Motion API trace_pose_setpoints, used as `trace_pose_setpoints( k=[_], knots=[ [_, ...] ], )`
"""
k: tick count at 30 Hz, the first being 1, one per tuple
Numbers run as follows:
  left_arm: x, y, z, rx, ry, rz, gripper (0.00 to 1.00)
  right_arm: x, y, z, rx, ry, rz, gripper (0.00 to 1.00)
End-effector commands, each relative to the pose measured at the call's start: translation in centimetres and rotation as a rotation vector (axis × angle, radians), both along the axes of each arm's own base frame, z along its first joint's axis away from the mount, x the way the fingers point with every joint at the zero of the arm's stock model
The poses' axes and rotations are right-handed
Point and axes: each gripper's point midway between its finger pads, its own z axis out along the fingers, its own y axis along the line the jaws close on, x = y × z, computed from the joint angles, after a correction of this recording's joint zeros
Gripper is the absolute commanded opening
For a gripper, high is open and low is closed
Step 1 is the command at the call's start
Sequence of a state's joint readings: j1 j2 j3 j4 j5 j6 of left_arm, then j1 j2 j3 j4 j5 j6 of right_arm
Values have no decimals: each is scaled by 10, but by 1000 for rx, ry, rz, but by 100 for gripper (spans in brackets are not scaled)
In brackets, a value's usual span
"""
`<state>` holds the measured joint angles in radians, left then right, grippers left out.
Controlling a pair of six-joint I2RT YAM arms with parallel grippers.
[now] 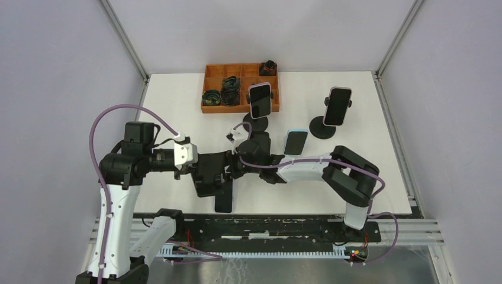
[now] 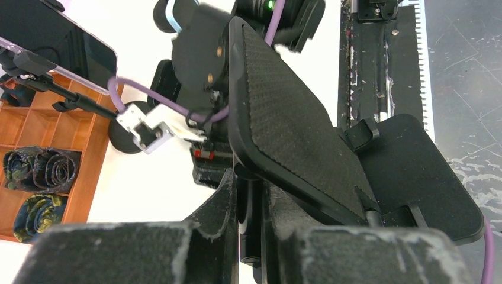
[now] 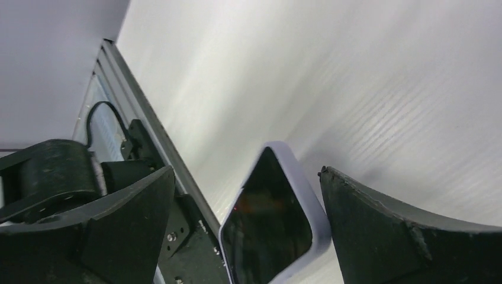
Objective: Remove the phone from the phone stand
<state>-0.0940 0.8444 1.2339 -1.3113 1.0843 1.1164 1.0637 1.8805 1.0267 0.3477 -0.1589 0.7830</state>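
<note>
My left gripper (image 1: 207, 173) (image 2: 251, 201) is shut on the black pole (image 2: 256, 228) of a phone stand (image 1: 214, 180). The stand is tilted, and its textured cradle plate (image 2: 290, 124) is bare, with its base (image 2: 414, 171) to the right. A phone (image 3: 266, 228) in a pale case lies screen up on the table near the front rail; in the top view it is a dark slab (image 1: 224, 201). My right gripper (image 1: 235, 165) (image 3: 245, 174) is open. The phone shows between its fingers (image 3: 379, 236), and neither finger presses on it.
Two other stands hold phones, one at the middle back (image 1: 260, 100) and one at the back right (image 1: 337, 106). Another phone (image 1: 295, 142) lies flat between them. An orange tray (image 1: 215, 72) of rolled items stands at the back. The black rail (image 1: 266, 228) runs along the near edge.
</note>
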Motion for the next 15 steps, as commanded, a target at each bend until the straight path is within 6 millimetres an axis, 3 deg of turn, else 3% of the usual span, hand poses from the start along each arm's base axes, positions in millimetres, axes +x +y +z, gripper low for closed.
trace_pose_setpoints(
  k=[1,6,11,15],
  knots=[
    [-4,-6,11,-35,-59,-55,2,12,-7,79,117,-187,-18,98],
    [-2,-5,10,-24,-81,-61,2,7,-26,117,142,-304,10,98],
    [1,-6,14,-30,-79,-65,2,8,-40,138,118,-383,22,98],
    [0,-6,18,-29,-98,-63,2,-10,-62,163,208,-420,79,98]
  ],
)
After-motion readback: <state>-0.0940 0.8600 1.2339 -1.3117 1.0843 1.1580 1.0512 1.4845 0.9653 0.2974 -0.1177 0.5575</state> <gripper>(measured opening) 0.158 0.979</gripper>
